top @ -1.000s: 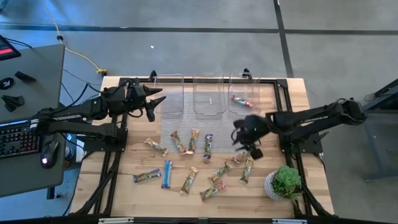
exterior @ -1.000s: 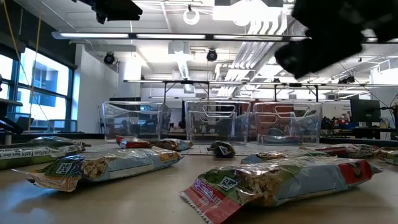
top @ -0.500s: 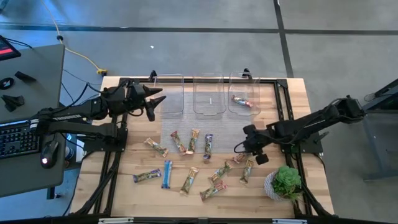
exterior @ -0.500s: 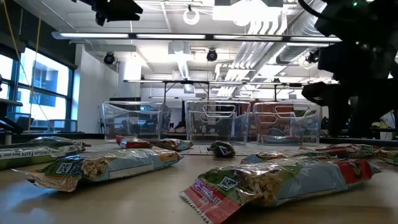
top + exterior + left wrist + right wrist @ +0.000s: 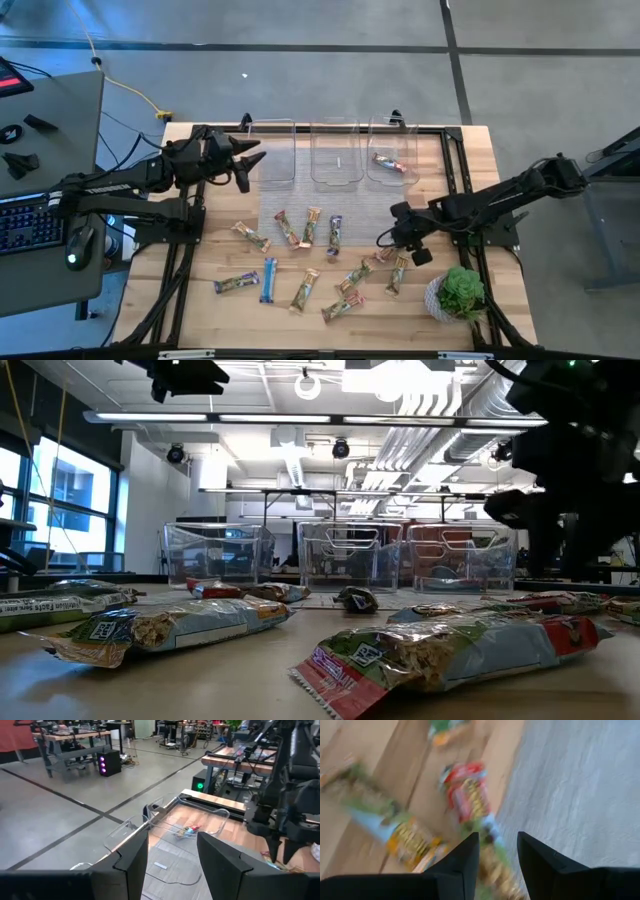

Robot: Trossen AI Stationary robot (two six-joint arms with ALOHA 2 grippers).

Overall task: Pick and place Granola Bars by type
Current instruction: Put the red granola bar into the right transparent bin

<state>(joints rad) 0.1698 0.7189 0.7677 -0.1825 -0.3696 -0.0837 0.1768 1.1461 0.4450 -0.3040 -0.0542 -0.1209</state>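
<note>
Several granola bars lie flat on the wooden table [image 5: 215,320], among them a red one [image 5: 385,255], tan-green ones [image 5: 355,275] and a blue one [image 5: 269,280]. One more red bar [image 5: 388,162] lies in the far right clear bin [image 5: 392,135]. My right gripper [image 5: 386,240] is low over the red bar [image 5: 465,795], slanting down and open, with the bar's near end showing between its fingers [image 5: 465,865]. My left gripper [image 5: 252,160] is open and has nothing in it. It is held high and about level by the far left bin [image 5: 270,155].
Three clear bins stand in a row at the table's far edge, the middle one [image 5: 335,155] between the other two. A grey mat [image 5: 310,205] lies in front of them. A green potted plant [image 5: 460,292] stands at the near right, close to my right arm.
My right gripper has come down toward the table's near edge, tipping further downward, and is still moving just over the red bar. No bar has moved.
</note>
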